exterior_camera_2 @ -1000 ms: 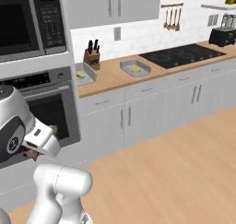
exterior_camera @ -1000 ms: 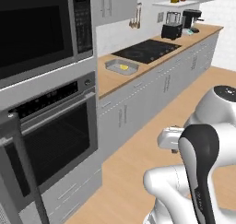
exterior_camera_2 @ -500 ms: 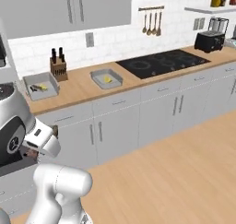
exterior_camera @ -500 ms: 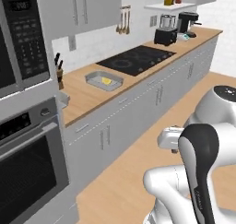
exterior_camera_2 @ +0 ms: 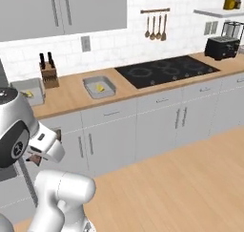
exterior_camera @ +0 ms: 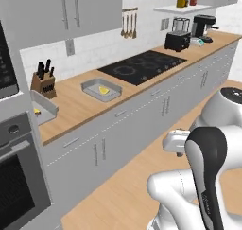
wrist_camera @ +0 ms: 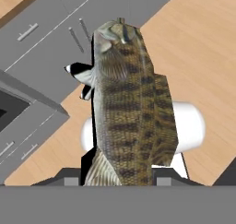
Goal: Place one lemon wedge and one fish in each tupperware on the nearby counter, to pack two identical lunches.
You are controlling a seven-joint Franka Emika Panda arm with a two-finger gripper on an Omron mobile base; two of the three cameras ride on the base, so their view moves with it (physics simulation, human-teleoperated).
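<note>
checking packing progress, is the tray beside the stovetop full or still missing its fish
Missing its fish. The tray holds a yellow lemon wedge alone; a fish sits in the pincer.

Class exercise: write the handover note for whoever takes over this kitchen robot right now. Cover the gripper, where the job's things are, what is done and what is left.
Gripper: shut on a brown-striped scaly fish, held over the wooden floor in front of the cabinets.
Two grey rectangular tupperware trays sit on the light-brown wood-grain counter: one beside the black stovetop, one at the counter's oven end.
Done: each tray shows a small yellow lemon wedge.
Left: no fish is visible in the tray beside the stovetop; place this one there.
</note>
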